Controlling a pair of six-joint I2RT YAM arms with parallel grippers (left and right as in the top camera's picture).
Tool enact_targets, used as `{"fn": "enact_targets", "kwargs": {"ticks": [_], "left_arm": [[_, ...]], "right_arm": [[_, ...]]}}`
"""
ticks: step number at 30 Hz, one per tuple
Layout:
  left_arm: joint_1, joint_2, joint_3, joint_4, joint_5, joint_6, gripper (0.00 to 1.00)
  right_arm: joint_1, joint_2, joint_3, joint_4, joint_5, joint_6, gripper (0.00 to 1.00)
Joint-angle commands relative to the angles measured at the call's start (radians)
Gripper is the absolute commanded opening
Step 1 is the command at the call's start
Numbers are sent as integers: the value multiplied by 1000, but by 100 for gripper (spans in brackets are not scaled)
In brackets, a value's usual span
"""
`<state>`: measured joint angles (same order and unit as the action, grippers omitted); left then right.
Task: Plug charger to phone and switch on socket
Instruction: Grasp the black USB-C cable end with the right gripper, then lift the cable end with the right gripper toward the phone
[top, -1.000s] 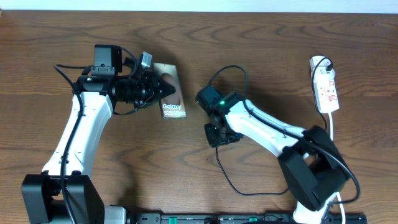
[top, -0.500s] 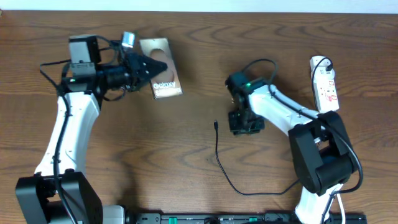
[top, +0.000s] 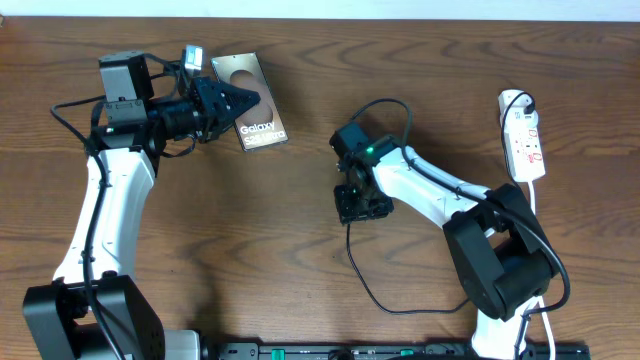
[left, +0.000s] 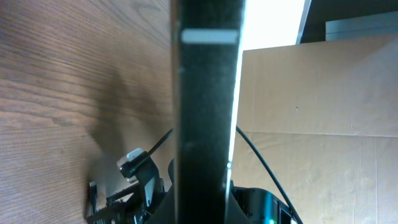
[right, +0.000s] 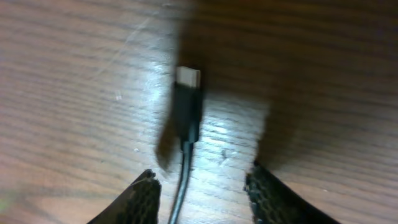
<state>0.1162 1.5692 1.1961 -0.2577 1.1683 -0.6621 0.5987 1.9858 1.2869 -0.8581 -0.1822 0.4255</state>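
- The left fingers were clenched on the phone, a flat brown-bronze slab with a dark oval mark and white "Galaxy" lettering. It was held over the far left part of the table, skewed to the table's edge.
- From the left wrist, the phone showed edge-on as a thin dark band up the middle and hid much behind it. Plain cardboard panels stood beyond.
- The right fingers were released and spread, pointing down near the middle of the table.
- The charger, a thin black cable, curved from under them toward the near edge and off to the right.
- Its plug tip, small and black with a silvery metal end, lay flat on the wood just ahead of the textured black pads. It touched neither, and the cable passed between them.
- The socket, a narrow white strip with red marks, lay at the far right, well apart from the phone and the plug tip. It had a black plug at its far end and a white cord.
- The right arm stretched between the plug tip and the socket.
- The table was dark brown wood with a wavy grain, and glossy up close.
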Motion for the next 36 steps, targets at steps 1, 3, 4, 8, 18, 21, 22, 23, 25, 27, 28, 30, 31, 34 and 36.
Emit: {"fn": "enact_targets", "kwargs": {"ticks": [1, 3, 4, 8, 18, 21, 22, 23, 25, 27, 28, 30, 31, 34, 36], "left_arm": [[0, -8, 17, 5, 28, -9, 7], [0, -7, 17, 5, 29, -9, 7], [0, -8, 17, 5, 28, -9, 8], [0, -8, 17, 5, 28, -9, 7], [0, -8, 17, 5, 29, -9, 7], [0, -8, 17, 5, 29, -9, 7], [0, -7, 17, 5, 29, -9, 7], [0, -7, 17, 5, 29, -9, 7], [0, -8, 17, 5, 29, -9, 7], [0, -7, 17, 5, 29, -5, 8], [0, -8, 17, 5, 29, -5, 8], [0, -8, 17, 5, 37, -5, 7], [0, -7, 17, 5, 44, -5, 7], [0, -8, 17, 5, 45, -5, 7], [0, -8, 17, 6, 45, -5, 7]], "right_arm": [[-28, 55, -11, -20, 68, 68, 41], [-42, 55, -11, -37, 124, 68, 41], [-48, 55, -11, -54, 175, 67, 41], [-69, 55, -11, -161, 467, 67, 42], [-148, 55, -12, -178, 255, 118, 40], [-159, 55, -18, -168, 290, 177, 42], [-162, 55, -22, -161, 309, 193, 42], [-167, 55, -30, -149, 330, 218, 42], [-182, 55, -50, -111, 330, 272, 41], [-187, 55, -64, -57, 289, 282, 37], [-188, 55, -68, -42, 271, 282, 35], [-188, 55, -70, -23, 251, 285, 32], [-188, 55, -70, -23, 251, 285, 31], [-188, 55, -70, -21, 251, 284, 22], [-188, 55, -70, -21, 250, 284, 10]]}}
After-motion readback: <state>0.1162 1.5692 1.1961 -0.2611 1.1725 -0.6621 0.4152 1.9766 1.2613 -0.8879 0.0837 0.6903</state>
